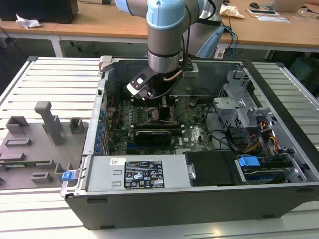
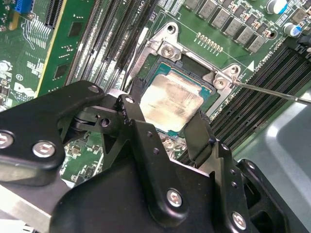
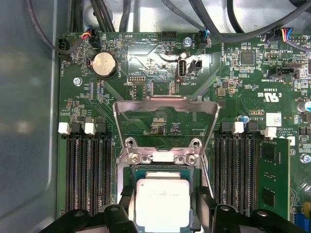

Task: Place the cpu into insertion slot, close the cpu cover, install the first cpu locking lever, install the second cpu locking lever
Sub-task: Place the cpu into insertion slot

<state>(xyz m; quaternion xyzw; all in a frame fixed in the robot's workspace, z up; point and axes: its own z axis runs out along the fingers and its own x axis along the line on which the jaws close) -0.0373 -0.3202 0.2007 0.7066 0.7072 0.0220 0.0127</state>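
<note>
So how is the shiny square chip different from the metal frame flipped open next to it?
The cpu is a solid square with a pale top; the cpu cover is a thin frame with an open middle. The cpu lies flat on the motherboard, between the open gripper's fingers; the cpu cover is swung open, untouched. Both look like silvery metal.

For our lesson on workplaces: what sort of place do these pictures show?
Probably a robotics lab or test workshop: a robot arm reaches into an open computer case on a slatted metal table, with wooden desks behind.
</note>
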